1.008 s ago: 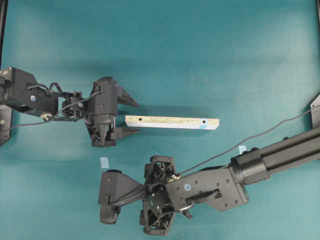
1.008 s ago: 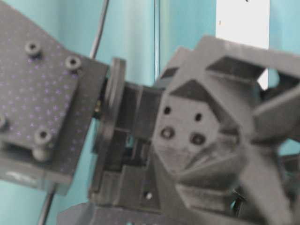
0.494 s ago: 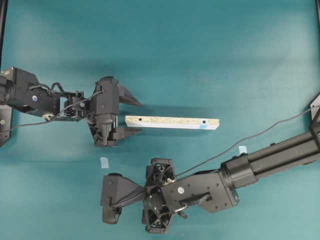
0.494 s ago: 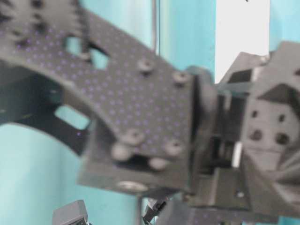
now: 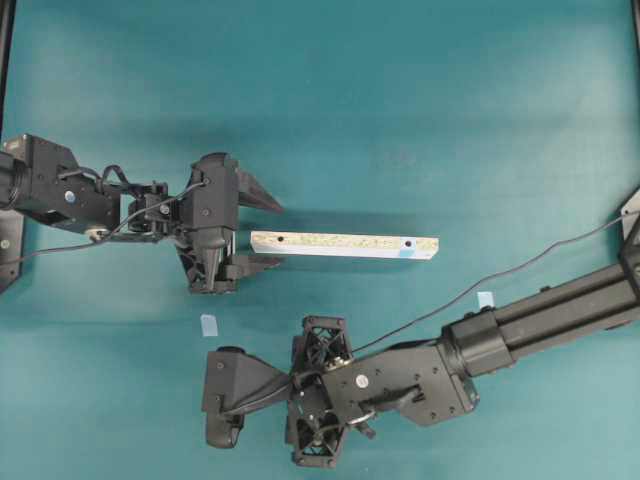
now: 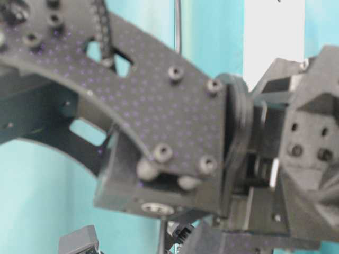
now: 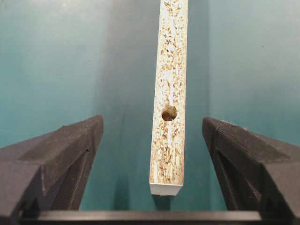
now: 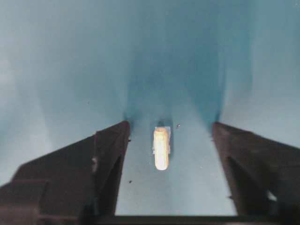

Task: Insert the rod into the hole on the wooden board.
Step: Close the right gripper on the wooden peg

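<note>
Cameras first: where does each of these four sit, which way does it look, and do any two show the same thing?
Overhead: above, looking straight down on the teal table, both arms and the wooden board.
Table-level: low, facing sideways; black arm parts close up fill the picture.
Left wrist: on the left gripper, looking along its open fingers at the board's end.
Right wrist: on the right gripper, looking down at the rod lying between its fingers.
Shared: overhead and left wrist both show the board.

Two arms low over the bench, both tools spread.
Left tool (image 5: 262,230) faces right, its fingers (image 7: 56,159) wide apart; right tool (image 8: 166,140) (reaching in from the right) points down-left, fingers parted.
</note>
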Available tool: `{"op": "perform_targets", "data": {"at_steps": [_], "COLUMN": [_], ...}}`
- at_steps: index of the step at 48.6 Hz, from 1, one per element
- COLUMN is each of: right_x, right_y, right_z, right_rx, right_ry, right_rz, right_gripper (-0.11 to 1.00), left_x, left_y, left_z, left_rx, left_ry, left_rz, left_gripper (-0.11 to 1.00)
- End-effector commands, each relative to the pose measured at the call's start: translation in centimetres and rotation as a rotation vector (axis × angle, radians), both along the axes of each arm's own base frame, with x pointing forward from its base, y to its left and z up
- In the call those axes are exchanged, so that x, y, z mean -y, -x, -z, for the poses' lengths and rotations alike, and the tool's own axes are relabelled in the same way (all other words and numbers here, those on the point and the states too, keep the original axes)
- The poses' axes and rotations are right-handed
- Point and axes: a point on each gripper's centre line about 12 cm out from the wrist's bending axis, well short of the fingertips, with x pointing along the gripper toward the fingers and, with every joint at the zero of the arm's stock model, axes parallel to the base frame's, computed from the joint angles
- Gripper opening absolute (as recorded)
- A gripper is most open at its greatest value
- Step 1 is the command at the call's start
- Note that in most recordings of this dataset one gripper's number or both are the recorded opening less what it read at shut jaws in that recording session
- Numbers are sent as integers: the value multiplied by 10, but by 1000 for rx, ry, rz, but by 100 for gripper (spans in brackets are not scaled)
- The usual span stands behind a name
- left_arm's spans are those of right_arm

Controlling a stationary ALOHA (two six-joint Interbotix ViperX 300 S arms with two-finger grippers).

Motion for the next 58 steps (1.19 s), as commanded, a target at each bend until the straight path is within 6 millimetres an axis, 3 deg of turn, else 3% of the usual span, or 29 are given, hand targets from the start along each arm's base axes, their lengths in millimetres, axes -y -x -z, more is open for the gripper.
{"op": "perform_targets", "data": {"at_steps": [1,7,45,58], "right_x": [-5,-8,-8,-8], "right_y": [-1,0,-1,0], "right_z": [-14,-14,-10,-8], "right_rx": [33,35,53,47], "right_ry": [-12,-12,20,19], "right_rz": [-9,-15,-32,-31], "right_gripper": [68,50,49,43], "left_x": [0,0,1,1], "left_y": [-6,-6,-6,-6], "left_z": [-11,-11,-12,-12], "left_rx": [41,41,43,43], "left_ry": [-6,-6,-6,-6], "left_rz": [5,5,6,6], "left_gripper": [95,95,95,95]}}
